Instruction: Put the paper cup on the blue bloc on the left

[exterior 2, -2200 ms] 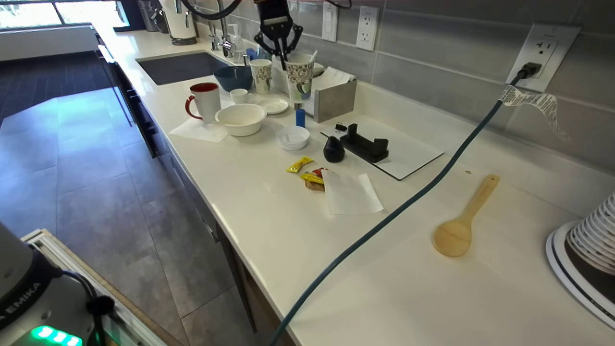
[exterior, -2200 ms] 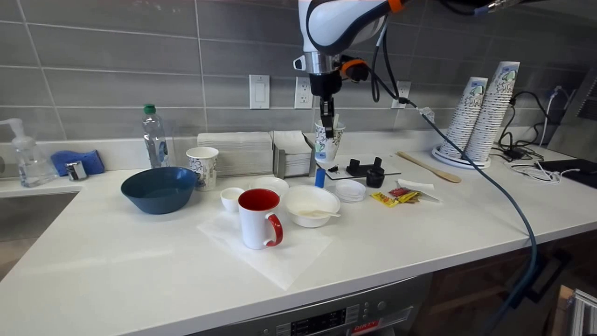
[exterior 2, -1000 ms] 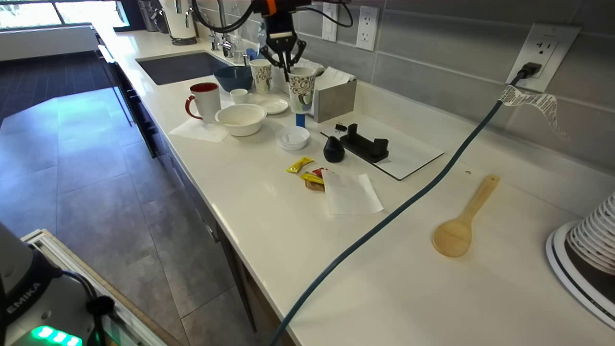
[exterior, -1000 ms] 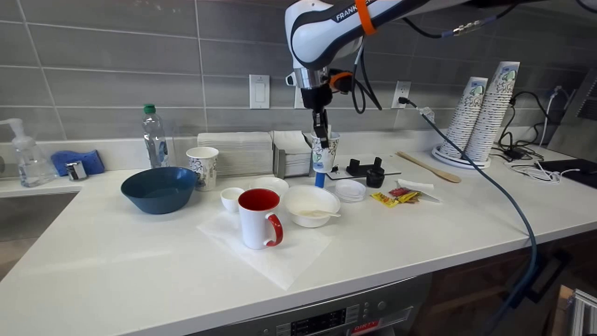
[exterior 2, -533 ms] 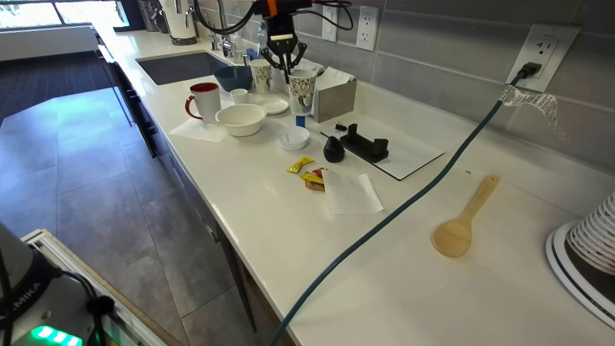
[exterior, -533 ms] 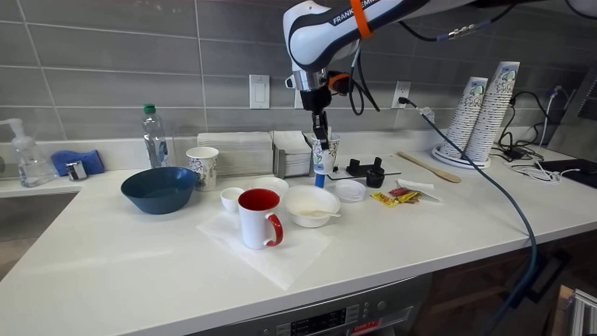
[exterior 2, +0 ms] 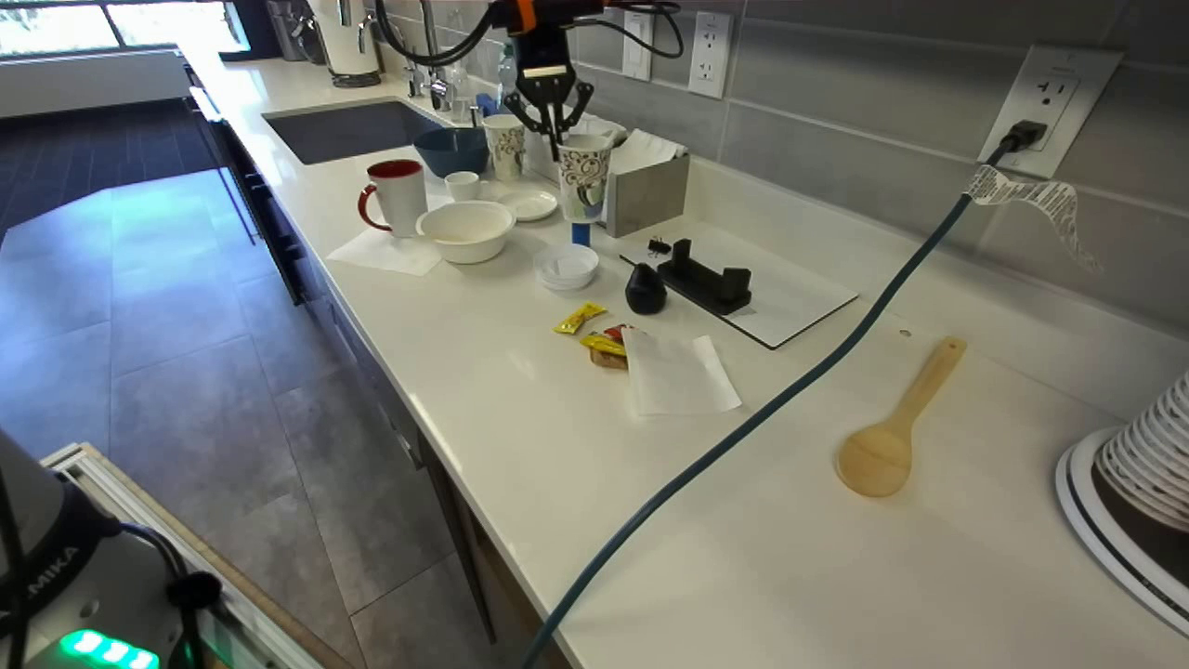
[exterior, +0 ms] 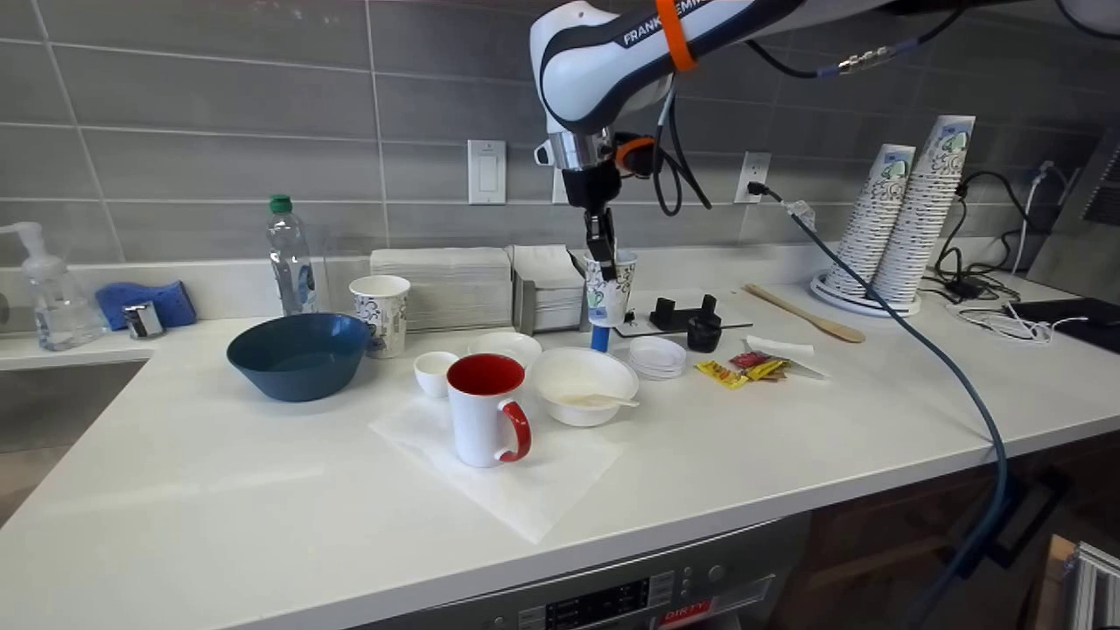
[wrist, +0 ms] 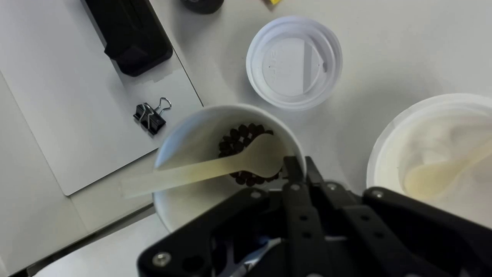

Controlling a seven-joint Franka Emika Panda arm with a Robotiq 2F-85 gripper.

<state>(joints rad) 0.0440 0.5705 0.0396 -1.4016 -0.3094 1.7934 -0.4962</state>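
The paper cup is pinched by its wall between the fingers of the gripper, over the narrow blue block near the back edge of the worktop; contact cannot be told. If released off-centre, it could be tipped by the jutting spoon

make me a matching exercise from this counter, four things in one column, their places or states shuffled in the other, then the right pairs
Things
1. paper cup containing a spoon
2. blue block
3. mug
4. binder clip

Place or state
A. on a white paper sheet
B. on the white panel
C. pinched at the rim by the gripper
D. just beneath that paper cup

Pairs: 1-C, 2-D, 3-A, 4-B
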